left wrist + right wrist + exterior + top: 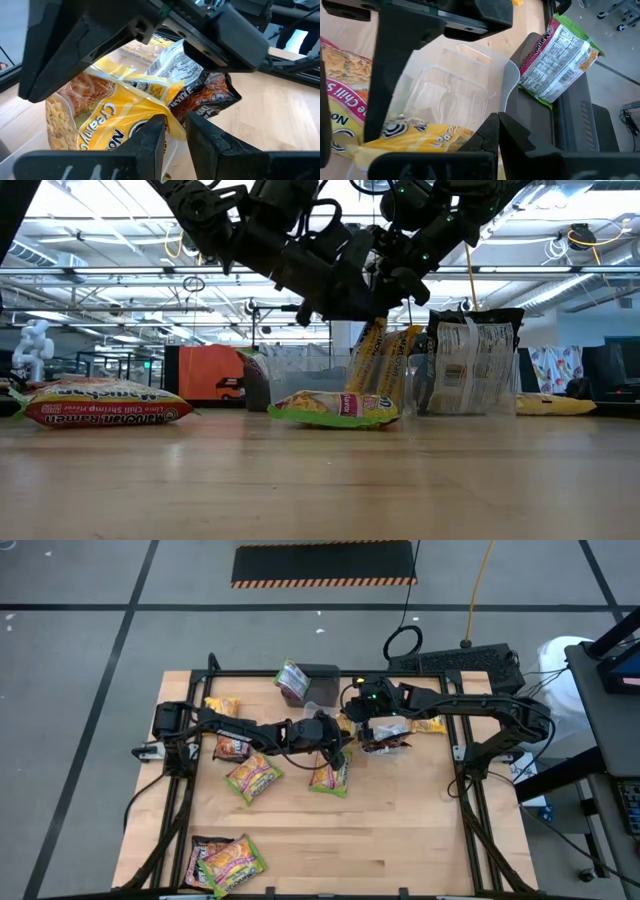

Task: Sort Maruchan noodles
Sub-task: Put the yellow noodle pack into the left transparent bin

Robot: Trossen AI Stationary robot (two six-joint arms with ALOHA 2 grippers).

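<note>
My left gripper (337, 738) (177, 136) sits at the table's middle, shut on a yellow noodle packet (100, 115) that hangs upright in the low view (380, 365). Facing it, my right gripper (366, 724) (499, 125) is shut above the clear tub (455, 95), with the yellow packet (420, 142) beside its fingers. A dark brown packet (210, 95) (385, 743) lies just to the right. One green-edged packet (555, 60) leans on the dark grey box (570, 130). Other packets lie flat: green-edged ones (252, 778) (330, 776), a dark one (232, 747), yellow ones (222, 705) (430, 724). My left gripper pinches the yellow packet's crinkled edge (172, 125) between its two fingers. The packet stands upright, lifted, bulging ahead of the fingers. My right gripper: its shut fingers (485, 135) lie right next to the yellow packet, and I cannot tell whether they touch it.
More packets are stacked at the near left corner (225, 862). The black frame rails (465, 790) run along the table's sides. Open wood lies toward the near right (400, 840). A keyboard (455, 662) sits past the right edge.
</note>
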